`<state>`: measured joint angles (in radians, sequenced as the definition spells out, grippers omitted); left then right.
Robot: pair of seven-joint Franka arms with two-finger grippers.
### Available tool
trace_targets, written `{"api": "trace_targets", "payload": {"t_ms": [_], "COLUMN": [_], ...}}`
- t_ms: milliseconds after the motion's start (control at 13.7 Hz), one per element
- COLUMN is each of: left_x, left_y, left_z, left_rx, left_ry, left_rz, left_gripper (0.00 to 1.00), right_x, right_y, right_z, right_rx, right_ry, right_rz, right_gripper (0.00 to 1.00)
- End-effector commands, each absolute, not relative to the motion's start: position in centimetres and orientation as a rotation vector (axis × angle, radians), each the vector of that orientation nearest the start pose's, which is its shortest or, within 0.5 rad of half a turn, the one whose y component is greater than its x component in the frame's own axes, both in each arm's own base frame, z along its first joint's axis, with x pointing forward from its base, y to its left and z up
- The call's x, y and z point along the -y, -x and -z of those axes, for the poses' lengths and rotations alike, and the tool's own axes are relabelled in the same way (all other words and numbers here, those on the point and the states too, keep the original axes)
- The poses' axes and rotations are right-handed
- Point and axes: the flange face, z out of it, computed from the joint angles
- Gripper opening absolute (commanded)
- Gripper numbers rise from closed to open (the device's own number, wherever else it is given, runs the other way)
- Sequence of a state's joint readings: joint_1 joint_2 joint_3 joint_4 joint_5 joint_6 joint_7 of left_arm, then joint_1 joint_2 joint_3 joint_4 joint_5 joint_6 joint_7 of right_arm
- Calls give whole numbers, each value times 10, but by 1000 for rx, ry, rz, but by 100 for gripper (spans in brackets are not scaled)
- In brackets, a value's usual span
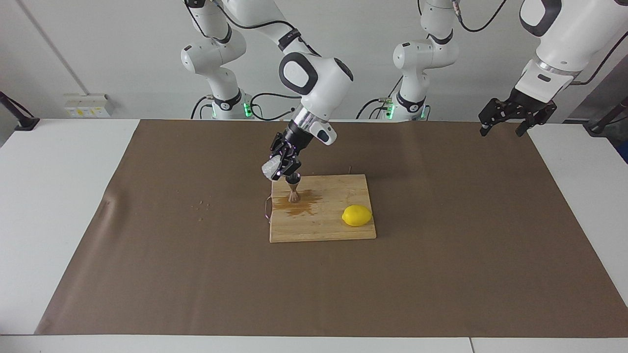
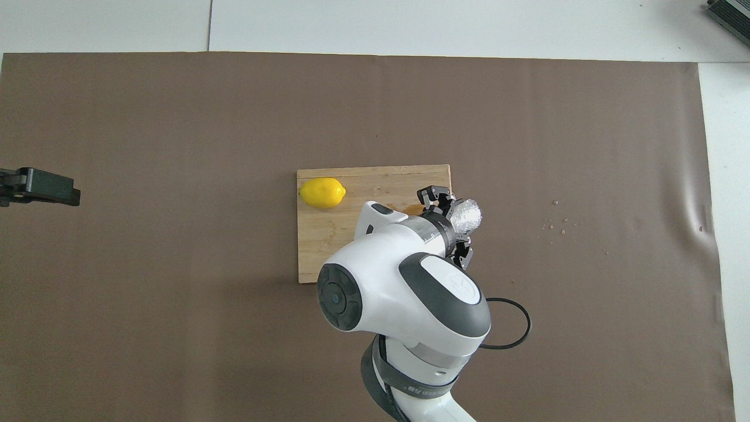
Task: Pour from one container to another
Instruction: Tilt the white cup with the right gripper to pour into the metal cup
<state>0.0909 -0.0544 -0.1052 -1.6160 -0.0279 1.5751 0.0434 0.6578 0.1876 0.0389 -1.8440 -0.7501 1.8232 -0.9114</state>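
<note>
My right gripper is shut on the translucent crinkled cup and holds it tilted in the air, just above the steel jigger. The jigger stands upright on the wooden cutting board, in a dark wet stain. In the overhead view the cup shows in the right gripper over the board's edge toward the right arm's end, and the arm hides the jigger. My left gripper waits open and empty, raised over the left arm's end of the table, and it also shows in the overhead view.
A yellow lemon lies on the board at its corner toward the left arm's end, farther from the robots than the jigger; it also shows from overhead. Small crumbs lie on the brown mat toward the right arm's end.
</note>
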Motion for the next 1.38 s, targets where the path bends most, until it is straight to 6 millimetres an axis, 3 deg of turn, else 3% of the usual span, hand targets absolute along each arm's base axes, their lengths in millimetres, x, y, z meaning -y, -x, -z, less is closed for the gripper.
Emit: {"api": "trace_targets", "payload": {"t_ms": [0, 291, 437, 583, 1312], "left_x": [12, 17, 19, 22, 24], "left_y": [-535, -529, -527, -525, -521], "left_z": [-651, -649, -665, -662, -643], "left_rx": [-101, -121, -128, -136, -126], "left_ry": [3140, 3138, 3151, 3154, 3172], "left_rz": [67, -12, -12, -39, -20], "left_gripper": [100, 100, 100, 100, 100], "right_x": [-348, -350, -350, -362, -359], "right_y": [-490, -489, -489, -478, -464], "right_z": [-424, -419, -418, -409, -388], "right_rx": [-1914, -1876, -1844, -1819, -1782], "right_ry": [-1366, -1374, -1392, -1347, -1263], "right_rz": [350, 345, 329, 321, 327], "right_gripper": [0, 0, 0, 0, 0]}}
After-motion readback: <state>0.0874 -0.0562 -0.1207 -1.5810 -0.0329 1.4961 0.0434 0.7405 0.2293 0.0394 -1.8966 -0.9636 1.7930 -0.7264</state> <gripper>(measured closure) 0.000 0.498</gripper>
